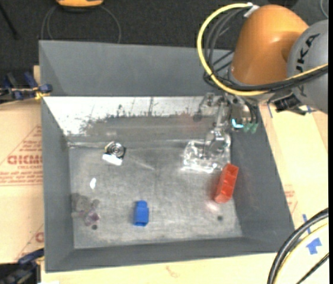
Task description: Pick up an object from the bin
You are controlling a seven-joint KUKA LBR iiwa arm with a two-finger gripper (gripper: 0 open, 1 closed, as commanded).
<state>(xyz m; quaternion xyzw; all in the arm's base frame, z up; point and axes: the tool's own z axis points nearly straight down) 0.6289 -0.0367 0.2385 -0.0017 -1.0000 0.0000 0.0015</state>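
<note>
Bright glare whitens the bin's back wall [131, 114].

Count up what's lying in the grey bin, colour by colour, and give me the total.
red block: 1
blue block: 1
clear crumpled plastic piece: 1
small silver round piece: 1
greyish purple clump: 1
Total: 5, tiny specks left out

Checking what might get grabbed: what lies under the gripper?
A clear, shiny plastic piece lies on the bin floor beneath the gripper. The gripper covers its upper right part, so contact cannot be judged.
</note>
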